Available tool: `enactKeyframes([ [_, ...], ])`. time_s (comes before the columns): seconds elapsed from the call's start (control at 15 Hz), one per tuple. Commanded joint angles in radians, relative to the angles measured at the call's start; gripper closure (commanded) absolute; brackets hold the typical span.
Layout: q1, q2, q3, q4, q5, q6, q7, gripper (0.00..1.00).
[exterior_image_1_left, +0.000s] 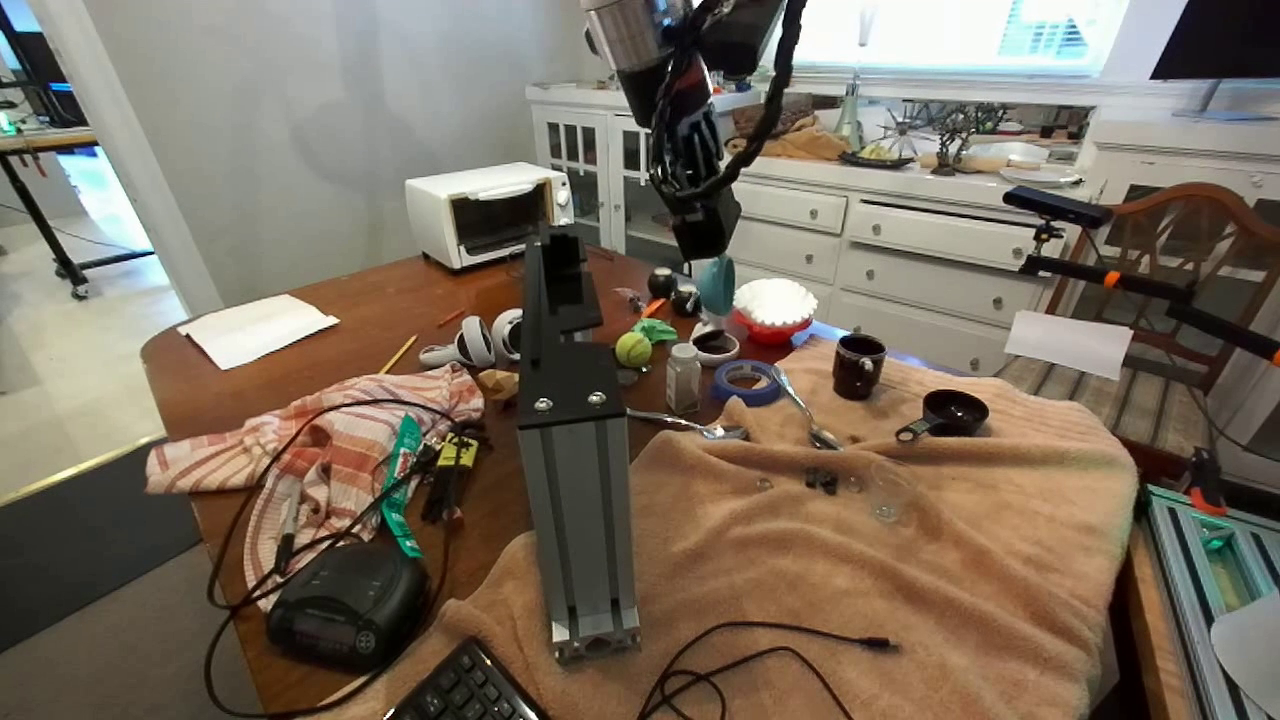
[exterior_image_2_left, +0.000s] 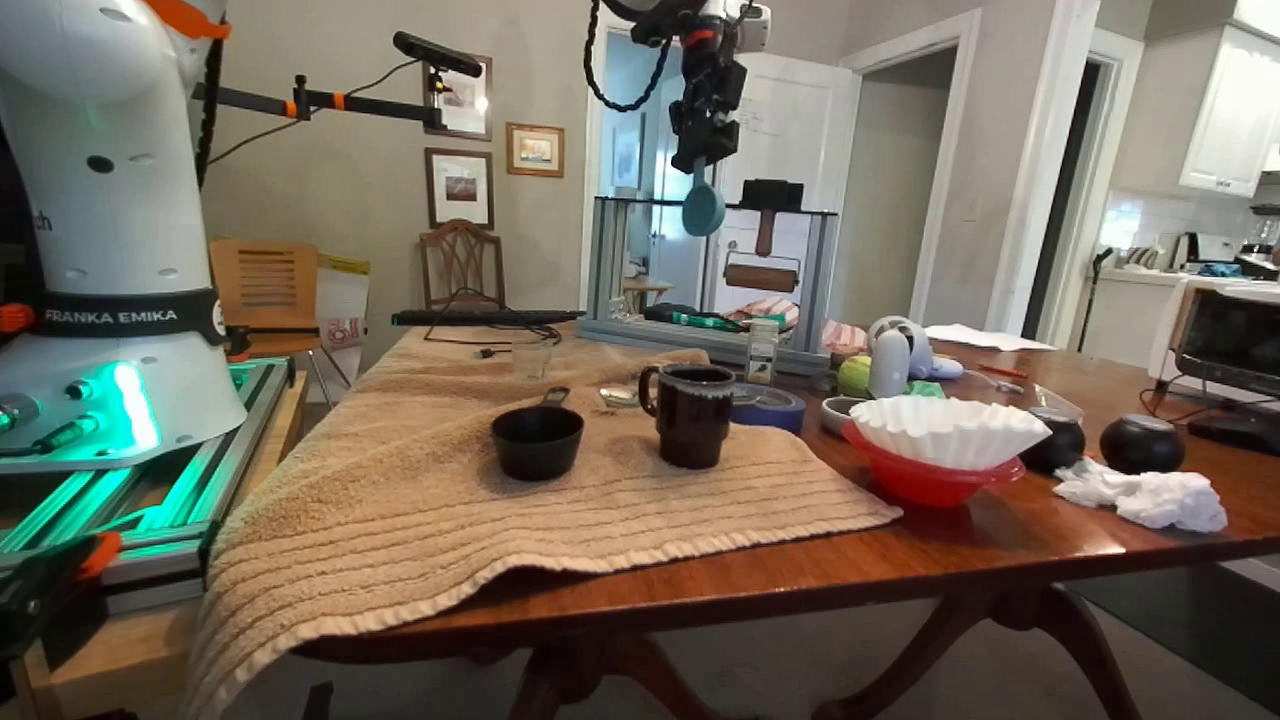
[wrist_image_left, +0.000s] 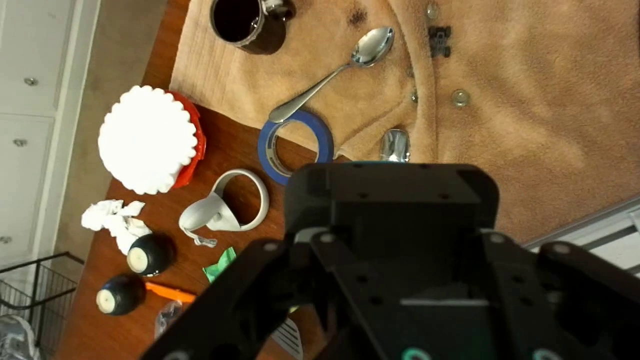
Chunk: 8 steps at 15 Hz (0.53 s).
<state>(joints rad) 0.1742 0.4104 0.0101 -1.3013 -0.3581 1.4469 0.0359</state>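
One teal scoop (exterior_image_2_left: 704, 211), clamped in the claw (exterior_image_2_left: 698, 160), hangs directly below it, cup end lowest, long axis near upright, over the wooden bench (exterior_image_2_left: 990, 540).

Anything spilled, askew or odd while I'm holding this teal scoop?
Yes. A dark smudge marks the tan towel beside the bowl of the spoon, possibly a stain. The towel is rucked into a ridge, and the spoon's handle overlaps the blue tape. The teal scoop in the gripper shows no visible damage.
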Motion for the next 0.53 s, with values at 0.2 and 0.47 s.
enactKeyframes([
  [0.2, -0.01, 0.081, 0.001, 0.119, 0.049, -0.127, 0.074, 0.78],
  [0.47, -0.058, 0.228, -0.031, 0.28, 0.121, -0.252, 0.144, 0.78],
])
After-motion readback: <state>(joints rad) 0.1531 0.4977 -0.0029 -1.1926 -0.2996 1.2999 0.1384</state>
